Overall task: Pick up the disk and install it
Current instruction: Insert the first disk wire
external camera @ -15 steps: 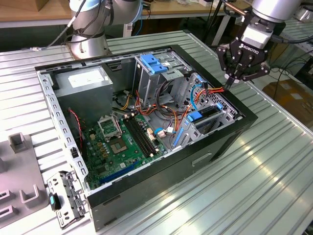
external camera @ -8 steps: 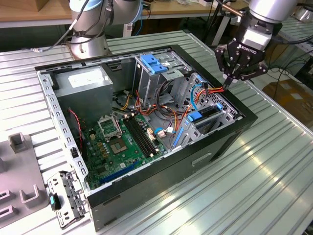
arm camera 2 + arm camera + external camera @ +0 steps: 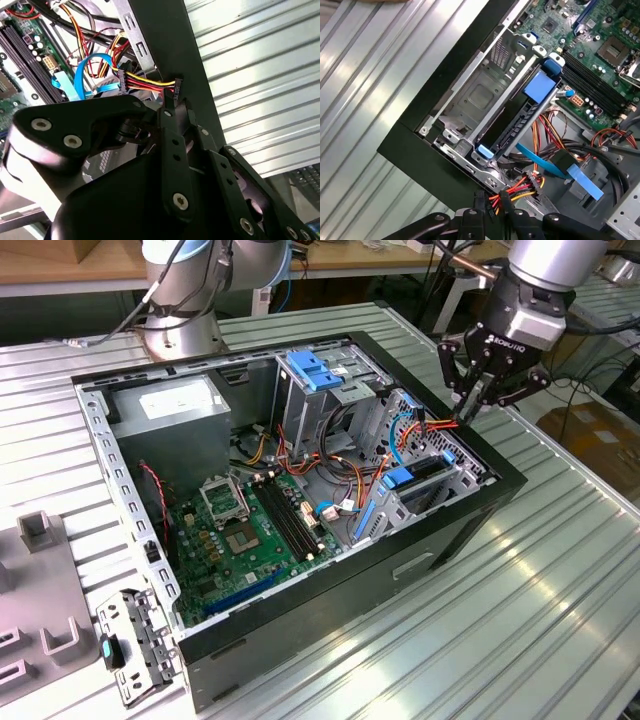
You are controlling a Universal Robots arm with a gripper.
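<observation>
End effector (image 3: 470,405) pinching a black power connector (image 3: 176,85) beside the disk (image 3: 517,127) — not seated. Risk: snagging the coloured wires (image 3: 520,192) — pulling them loose.

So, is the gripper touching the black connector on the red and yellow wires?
Touching. In the second wrist view the gripper meets the connector at its tip, with no gap between them.

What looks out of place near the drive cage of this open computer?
A loose bundle of red, yellow and black power cable strays out to the black case rim. Its black plug appears connected to nothing and sits right at the claw, which looks odd.
</observation>
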